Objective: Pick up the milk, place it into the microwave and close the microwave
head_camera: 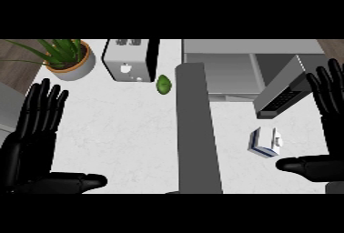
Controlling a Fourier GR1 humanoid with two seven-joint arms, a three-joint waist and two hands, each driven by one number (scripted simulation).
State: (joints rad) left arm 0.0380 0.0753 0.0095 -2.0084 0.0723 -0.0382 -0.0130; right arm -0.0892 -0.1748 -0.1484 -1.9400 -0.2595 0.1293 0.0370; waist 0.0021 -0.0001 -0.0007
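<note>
Left hand (30, 145): we see straight, spread fingers, at 8 o'clock.
Right hand (327, 136): fingers straight, spread, at 4 o'clock.
Milk (266, 141): lying on our counter (128, 132), just left of the right thumb.
Microwave (228, 68): at 1 o'clock, door (285, 88) open.

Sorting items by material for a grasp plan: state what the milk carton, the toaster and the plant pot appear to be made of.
Milk carton: likely coated paperboard, with flat folded faces and printed blue and white panels.
Toaster: seemingly brushed metal, with a pale grey sheen and a dark side.
Plant pot: possibly glazed ceramic, smooth grey with an orange rim.
</note>
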